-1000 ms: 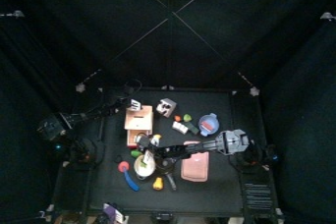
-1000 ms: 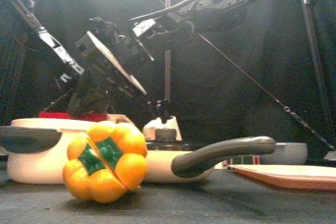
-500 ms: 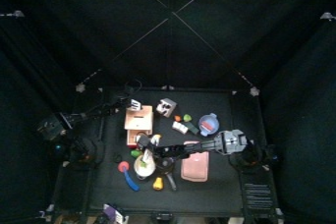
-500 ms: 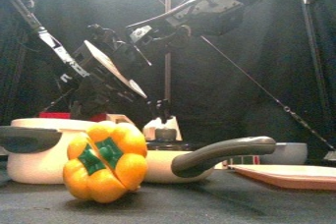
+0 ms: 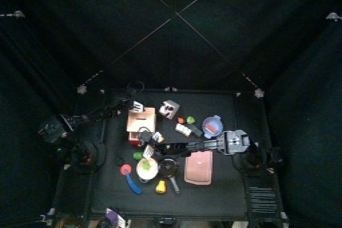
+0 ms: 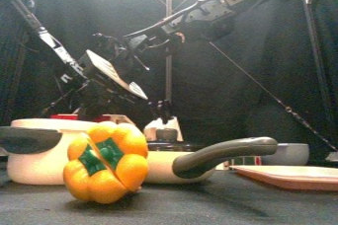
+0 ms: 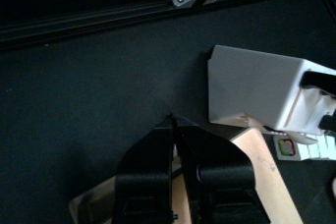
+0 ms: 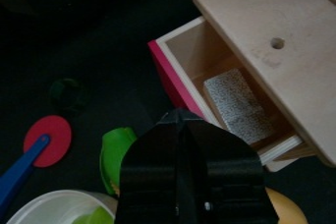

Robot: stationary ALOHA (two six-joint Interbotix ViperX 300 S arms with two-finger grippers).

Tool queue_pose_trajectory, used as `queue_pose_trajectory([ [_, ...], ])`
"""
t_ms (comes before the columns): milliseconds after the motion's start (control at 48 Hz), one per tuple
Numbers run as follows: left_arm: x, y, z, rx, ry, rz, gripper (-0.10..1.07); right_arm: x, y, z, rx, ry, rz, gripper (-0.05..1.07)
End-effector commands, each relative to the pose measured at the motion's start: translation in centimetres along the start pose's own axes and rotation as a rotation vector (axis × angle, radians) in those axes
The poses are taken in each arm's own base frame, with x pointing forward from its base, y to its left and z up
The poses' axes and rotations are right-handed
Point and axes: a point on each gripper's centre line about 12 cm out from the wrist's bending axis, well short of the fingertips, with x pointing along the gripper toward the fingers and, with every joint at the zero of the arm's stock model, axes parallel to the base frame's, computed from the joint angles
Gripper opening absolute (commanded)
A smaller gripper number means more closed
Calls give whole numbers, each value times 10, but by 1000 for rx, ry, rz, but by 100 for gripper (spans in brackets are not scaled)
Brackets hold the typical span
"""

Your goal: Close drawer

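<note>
Two black fingertips of the right gripper are pressed together with nothing between them, pushing against the front of the pink-sided tray of the light-tan wooden drawer. The drawer stands left of the table's middle. The tray is pulled out, with a flat grey block inside, so the closing push is not yet done. The left gripper rests at the box; I cannot tell its grip. A flat red disc lies near, but the tray's front looks free.

Curtained robot lab pen
</note>
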Motion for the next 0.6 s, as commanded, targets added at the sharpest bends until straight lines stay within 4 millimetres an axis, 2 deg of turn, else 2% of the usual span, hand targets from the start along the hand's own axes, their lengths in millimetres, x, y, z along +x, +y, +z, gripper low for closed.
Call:
queue_pose_trajectory([
  [0, -1, -3, 1, 4, -1, -9, 41, -9, -7, 28, 22, -56, -1, 37],
  [583, -1, -4, 2, 4, -5, -10, 41, -1, -44, 41, 59, -69, -61, 37],
])
